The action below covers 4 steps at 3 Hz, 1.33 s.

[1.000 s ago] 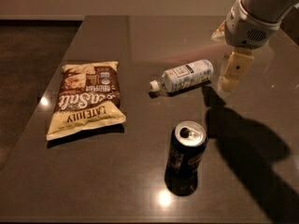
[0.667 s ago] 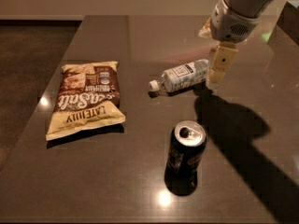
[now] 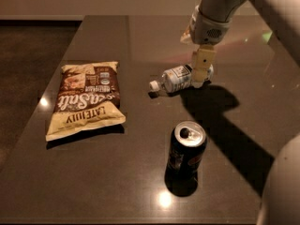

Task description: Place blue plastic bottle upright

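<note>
The blue plastic bottle (image 3: pixel 177 78) lies on its side on the dark table (image 3: pixel 140 36), white cap pointing left toward the chip bag. It is small and clear with a white-and-blue label. My gripper (image 3: pixel 200 75) hangs down from the upper right, its cream fingers (image 3: pixel 203 64) over the bottle's base end and hiding that end.
A dark soda can (image 3: pixel 187 151) stands upright in front of the bottle, opened top up. A chip bag (image 3: pixel 86 97) lies flat at the left. The table's left edge runs beside the bag, with dark floor beyond. My arm's shadow falls across the right of the table.
My gripper has moved left and down, from beside the bottle's base end to over it. The bottle, can and bag have not moved.
</note>
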### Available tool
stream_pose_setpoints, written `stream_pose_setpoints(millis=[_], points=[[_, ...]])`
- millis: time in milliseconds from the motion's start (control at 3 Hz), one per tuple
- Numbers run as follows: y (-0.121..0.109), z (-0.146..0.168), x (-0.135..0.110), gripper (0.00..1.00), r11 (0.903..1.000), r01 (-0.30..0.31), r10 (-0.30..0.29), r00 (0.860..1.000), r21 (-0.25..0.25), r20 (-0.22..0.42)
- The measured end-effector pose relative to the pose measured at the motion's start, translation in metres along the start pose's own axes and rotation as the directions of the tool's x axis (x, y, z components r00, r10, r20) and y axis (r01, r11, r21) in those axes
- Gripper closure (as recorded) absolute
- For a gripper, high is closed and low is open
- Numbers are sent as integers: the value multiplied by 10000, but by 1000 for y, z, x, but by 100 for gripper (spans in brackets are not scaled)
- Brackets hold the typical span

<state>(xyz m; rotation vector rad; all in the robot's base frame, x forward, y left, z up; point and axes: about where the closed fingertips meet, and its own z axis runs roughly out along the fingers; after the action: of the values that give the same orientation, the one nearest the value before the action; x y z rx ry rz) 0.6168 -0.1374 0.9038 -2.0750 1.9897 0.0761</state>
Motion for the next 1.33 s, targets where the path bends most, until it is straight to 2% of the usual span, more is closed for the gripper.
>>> stream_pose_setpoints(millis=[333,667,1000,1333], points=[[2,24,-13,0,9965,720,-727,9973,-432,-139],[12,39,-25,0,9879,1343,-1362,9905,-780,-199],[20,52,-32,16,9798,1669,-1725,9841,-1101,-430],[21,51,-34,40,9776,1645,-1714,9842,-1310,-433]])
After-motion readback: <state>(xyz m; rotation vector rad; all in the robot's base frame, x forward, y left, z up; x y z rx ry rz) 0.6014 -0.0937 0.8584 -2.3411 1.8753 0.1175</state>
